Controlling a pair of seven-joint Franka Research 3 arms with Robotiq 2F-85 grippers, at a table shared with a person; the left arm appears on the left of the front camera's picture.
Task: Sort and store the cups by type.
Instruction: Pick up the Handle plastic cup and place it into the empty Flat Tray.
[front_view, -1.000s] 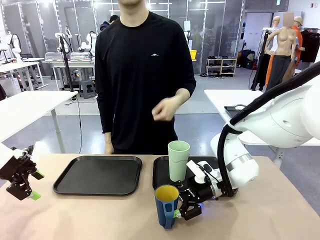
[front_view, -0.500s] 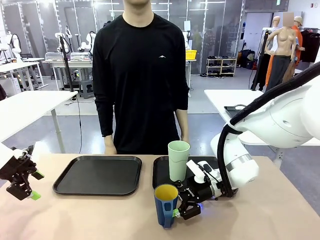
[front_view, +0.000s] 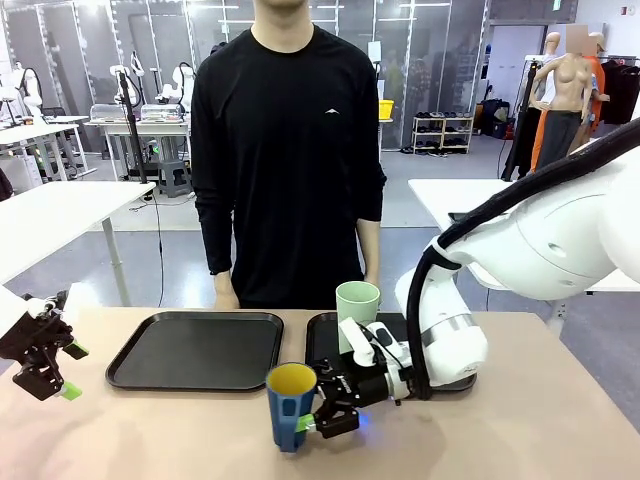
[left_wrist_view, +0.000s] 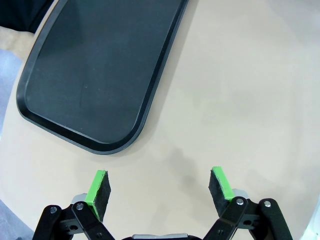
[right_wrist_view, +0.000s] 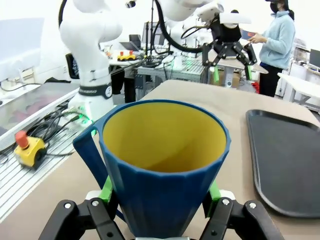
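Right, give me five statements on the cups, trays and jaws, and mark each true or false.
1. The right gripper grips the blue mug. True.
2. The mint tumbler stands on the left tray. False: it stands on the right tray.
3. The left gripper holds a cup. False: its jaws are open and hold nothing.
4. The mug is yellow inside. True.
5. The mug lies on its side. False: upright.

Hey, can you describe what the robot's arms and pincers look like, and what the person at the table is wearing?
The right arm is glossy white and rounded, with a thick black cable looping along it. Both the right pincer and the left pincer are black linkage frames with two fingers tipped in bright green pads. The person wears a black long-sleeved top with a small white chest mark.
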